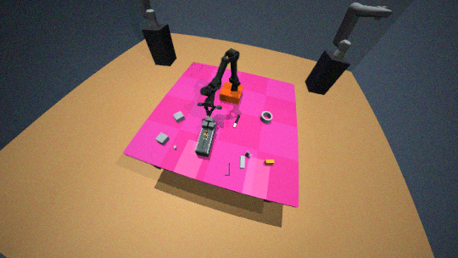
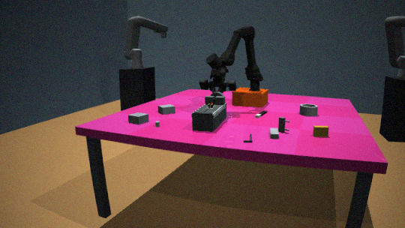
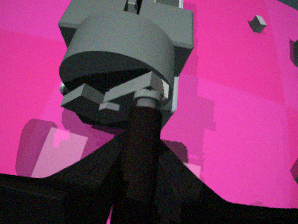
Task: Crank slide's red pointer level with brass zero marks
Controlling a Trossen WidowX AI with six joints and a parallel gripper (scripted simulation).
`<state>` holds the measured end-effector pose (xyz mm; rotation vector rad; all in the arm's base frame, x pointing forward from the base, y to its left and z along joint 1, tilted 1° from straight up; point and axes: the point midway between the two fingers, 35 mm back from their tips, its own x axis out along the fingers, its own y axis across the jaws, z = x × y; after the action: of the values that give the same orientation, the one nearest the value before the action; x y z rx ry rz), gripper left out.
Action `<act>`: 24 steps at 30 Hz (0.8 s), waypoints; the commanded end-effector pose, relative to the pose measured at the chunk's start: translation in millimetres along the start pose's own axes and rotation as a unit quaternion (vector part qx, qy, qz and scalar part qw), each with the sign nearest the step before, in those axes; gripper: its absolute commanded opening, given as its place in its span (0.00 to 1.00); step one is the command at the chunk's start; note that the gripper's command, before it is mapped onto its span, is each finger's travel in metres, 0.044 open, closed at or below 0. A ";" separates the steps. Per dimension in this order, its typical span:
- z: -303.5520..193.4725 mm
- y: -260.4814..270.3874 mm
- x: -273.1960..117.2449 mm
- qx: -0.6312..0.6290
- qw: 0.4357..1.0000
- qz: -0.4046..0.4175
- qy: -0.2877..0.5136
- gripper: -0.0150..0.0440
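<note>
The grey machine (image 1: 203,146) (image 2: 207,121) (image 3: 122,32) stands on the pink table, its crank end towards the arm. A tiny red pointer (image 1: 206,132) (image 2: 211,103) shows on its top near the yellowish brass marks; they are too small to tell whether they are level. In the wrist view a pale crank arm (image 3: 131,89) crosses below the rounded housing and ends at a dark brown upright handle (image 3: 145,122). My gripper (image 1: 209,114) (image 2: 217,92) (image 3: 139,140) is shut on this handle, with a black finger on each side. The lower handle is dark and hard to separate from the fingers.
Two grey blocks (image 1: 178,116) (image 2: 138,118) lie left of the machine. A dark pen-like piece (image 1: 237,120) and a grey ring (image 2: 308,112) lie to the right. A white block (image 1: 242,162), an L-shaped key (image 1: 229,170) and a yellow block (image 1: 270,162) (image 2: 321,131) lie near the front.
</note>
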<state>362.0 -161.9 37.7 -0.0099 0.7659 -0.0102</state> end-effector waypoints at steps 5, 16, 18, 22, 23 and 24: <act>0.9 1.4 -1.0 0.003 1.000 0.002 -0.002 0.25; 0.5 0.6 -0.4 -0.001 1.000 0.000 -0.001 0.25; 0.5 0.6 -0.4 -0.001 1.000 0.000 -0.001 0.25; 0.5 0.6 -0.4 -0.001 1.000 0.000 -0.001 0.25; 0.5 0.6 -0.4 -0.001 1.000 0.000 -0.001 0.25; 0.5 0.6 -0.4 -0.001 1.000 0.000 -0.001 0.25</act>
<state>362.0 -161.1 38.1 -0.0108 0.7653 -0.0087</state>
